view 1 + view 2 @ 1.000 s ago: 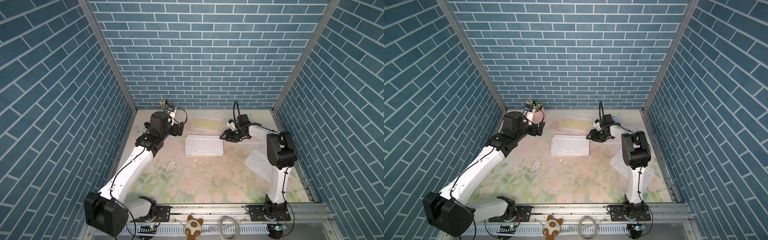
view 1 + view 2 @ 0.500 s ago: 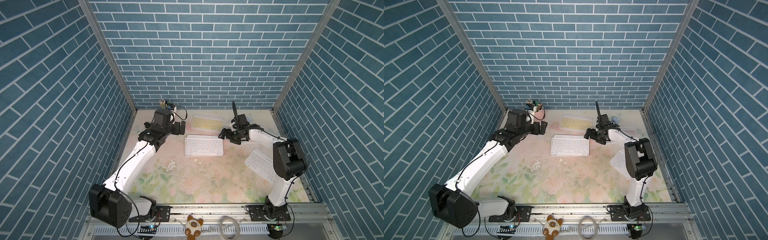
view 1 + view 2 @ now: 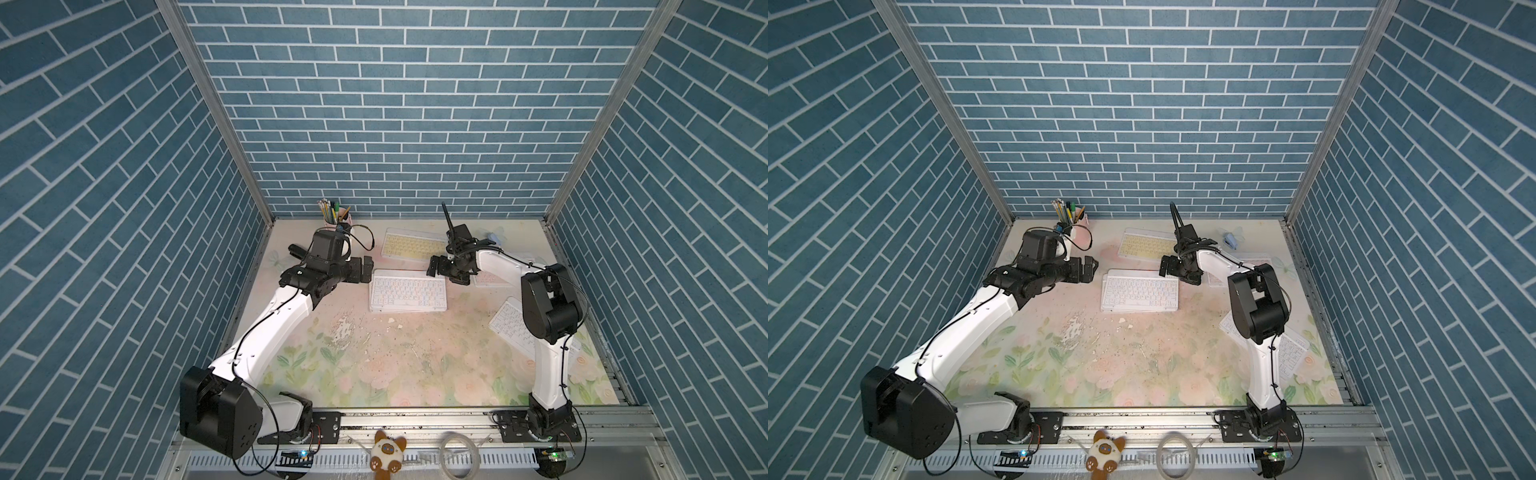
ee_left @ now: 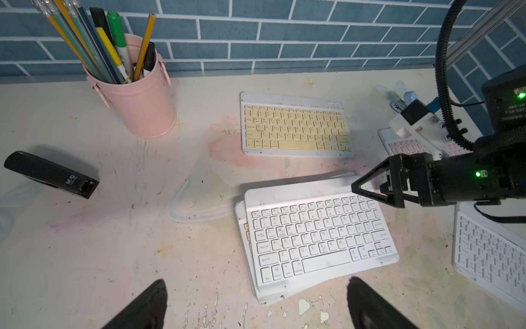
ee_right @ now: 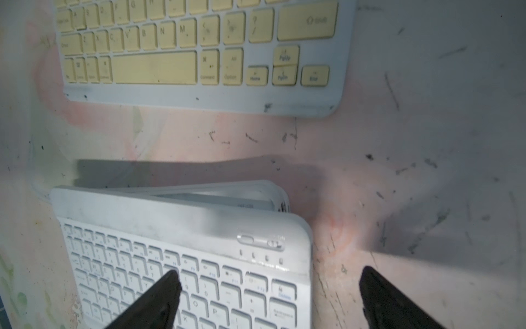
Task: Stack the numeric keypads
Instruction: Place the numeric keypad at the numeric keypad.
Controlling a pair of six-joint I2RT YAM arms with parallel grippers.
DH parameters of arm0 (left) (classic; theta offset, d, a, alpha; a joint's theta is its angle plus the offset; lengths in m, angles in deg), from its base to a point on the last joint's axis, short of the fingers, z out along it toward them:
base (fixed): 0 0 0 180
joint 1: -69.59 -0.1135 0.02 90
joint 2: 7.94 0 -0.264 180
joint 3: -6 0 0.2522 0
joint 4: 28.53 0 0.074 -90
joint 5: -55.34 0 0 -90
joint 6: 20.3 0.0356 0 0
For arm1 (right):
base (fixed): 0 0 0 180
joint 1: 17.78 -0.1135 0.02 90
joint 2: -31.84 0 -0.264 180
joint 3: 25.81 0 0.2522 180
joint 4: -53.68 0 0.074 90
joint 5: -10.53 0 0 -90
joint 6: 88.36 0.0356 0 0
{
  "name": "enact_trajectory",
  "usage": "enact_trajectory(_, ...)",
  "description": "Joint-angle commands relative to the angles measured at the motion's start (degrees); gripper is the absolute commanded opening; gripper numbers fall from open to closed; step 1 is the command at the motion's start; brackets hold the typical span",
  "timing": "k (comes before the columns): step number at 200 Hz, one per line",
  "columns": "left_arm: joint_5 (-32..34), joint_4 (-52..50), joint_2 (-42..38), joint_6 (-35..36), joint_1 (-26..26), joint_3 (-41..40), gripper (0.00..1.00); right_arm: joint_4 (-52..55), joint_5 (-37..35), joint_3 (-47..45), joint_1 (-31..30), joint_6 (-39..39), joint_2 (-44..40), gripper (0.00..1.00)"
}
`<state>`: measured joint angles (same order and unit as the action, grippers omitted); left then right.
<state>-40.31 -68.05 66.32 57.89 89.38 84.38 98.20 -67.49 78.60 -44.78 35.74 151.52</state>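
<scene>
Left gripper [image 4: 256,282], right gripper [image 5: 270,270] both spread empty, white keypad [image 4: 318,236] topping seemingly 2-high stack [image 4: 241,216]

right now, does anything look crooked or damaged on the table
Yes: the top white keypad sits twisted on the keypad beneath, whose corner and edge stick out, so they aren't squared up. The table surface is chipped close by.

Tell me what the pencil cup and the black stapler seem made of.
Pencil cup: probably painted metal, pink, soft sheen, side tabs like a small pail.
Black stapler: probably plastic shell, matte, dull even surface, printed white logo; could be coated metal.
</scene>
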Motion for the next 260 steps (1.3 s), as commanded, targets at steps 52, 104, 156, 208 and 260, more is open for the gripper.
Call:
enact_trajectory(52,-0.1,-1.5,-0.5,0.8,-0.1,-0.2,1.0,5.6,-2.4,8.2,-3.2,-0.4,4.9,0.98)
enact_trajectory(104,-1.2,-1.7,0.3,0.6,-0.1,-0.3,1.0,7.6,-4.2,10.9,-3.9,-0.9,5.6,0.99)
enact_trajectory(156,-2.4,-2.0,-0.8,1.3,0.2,0.9,1.0,10.6,-8.9,9.8,-2.9,-3.9,-0.9,0.98)
enact_trajectory(208,2.0,0.8,2.4,3.1,9.3,6.8,1.0,7.6,-9.5,-9.5,3.4,-1.5,-21.1,0.98)
enact_trajectory(260,-7.5,2.0,14.7,-4.6,18.1,17.2,1.0,7.4,-15.6,-31.4,11.8,4.7,-40.9,0.99)
